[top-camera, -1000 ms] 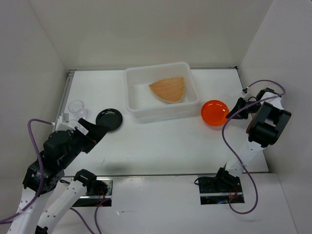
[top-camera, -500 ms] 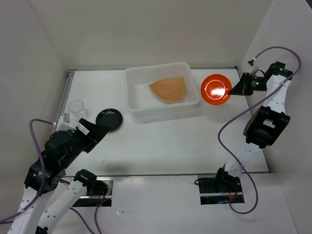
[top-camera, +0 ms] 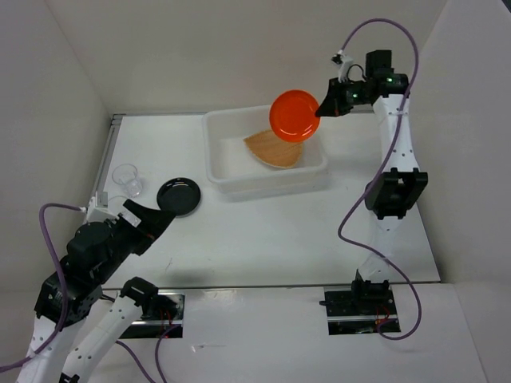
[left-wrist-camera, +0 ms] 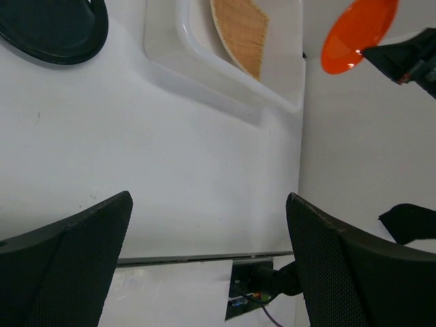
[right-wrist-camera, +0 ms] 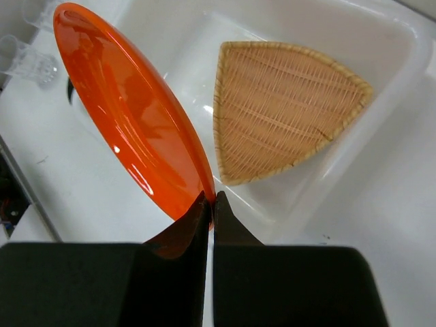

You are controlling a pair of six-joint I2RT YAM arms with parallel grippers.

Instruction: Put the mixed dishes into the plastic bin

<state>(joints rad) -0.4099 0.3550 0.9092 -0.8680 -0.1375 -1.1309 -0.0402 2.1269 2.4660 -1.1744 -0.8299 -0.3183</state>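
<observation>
The woven tray [top-camera: 275, 147] lies in the plastic bin [top-camera: 271, 185], the right gripper [top-camera: 323, 108] pinches the orange plate [top-camera: 295, 116] tilted above it, and the black plate [top-camera: 178, 195] and clear cups [top-camera: 128, 179] are yet to go, near the spread, empty left gripper [top-camera: 152, 214].

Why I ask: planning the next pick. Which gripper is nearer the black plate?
Left. The left gripper hangs open beside the black plate, on its near side; the right gripper is far away above the plastic bin's corner, shut on the orange plate.

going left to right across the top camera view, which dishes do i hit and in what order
clear cups → black plate → woven tray; the orange plate overlaps the tray, so it is left out
</observation>
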